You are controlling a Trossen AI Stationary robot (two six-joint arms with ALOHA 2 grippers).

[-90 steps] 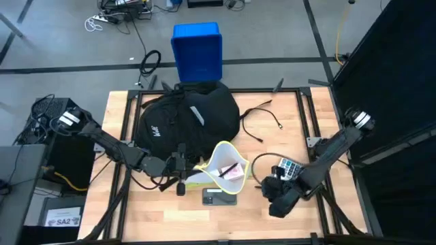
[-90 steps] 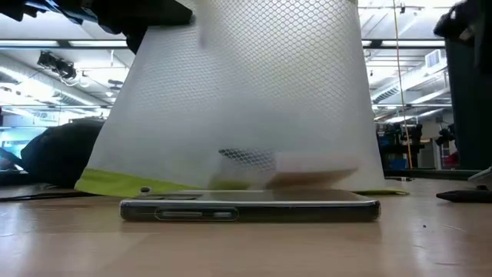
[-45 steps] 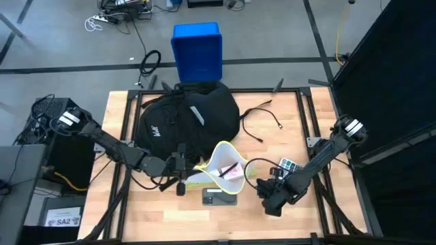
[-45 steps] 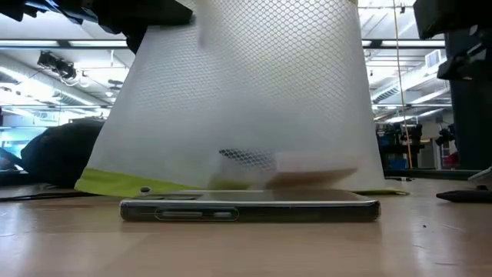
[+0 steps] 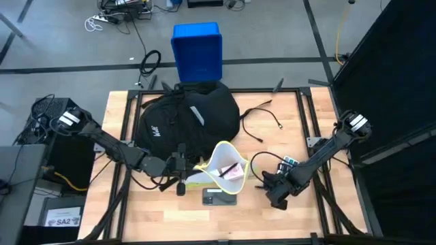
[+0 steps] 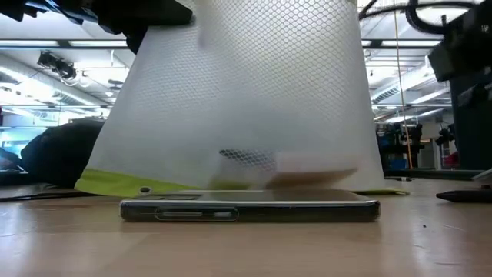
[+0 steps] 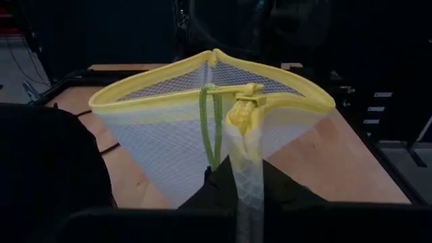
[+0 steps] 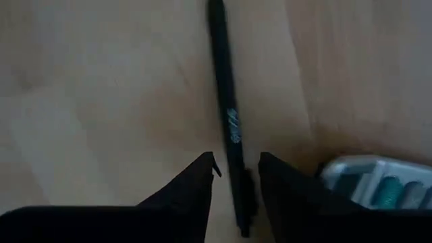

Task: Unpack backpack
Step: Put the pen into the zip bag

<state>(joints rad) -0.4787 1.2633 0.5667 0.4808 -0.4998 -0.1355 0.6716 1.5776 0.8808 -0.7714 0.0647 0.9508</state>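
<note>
Holding the white mesh pouch (image 5: 225, 168) pinched beside the black fabric backpack (image 5: 185, 117), left fingers (image 5: 182, 165) wait; right fingers (image 8: 236, 177), parted, straddle a black pen (image 8: 226, 108); unpacking looks partway.

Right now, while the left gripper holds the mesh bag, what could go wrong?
The left gripper pinches only the edge of the mesh bag, which stands open over the phone; if the grip slips, its contents could spill onto the phone. The right gripper straddles a black pen beside a case of small coloured spools; closing off-centre may roll the pen away.
</note>
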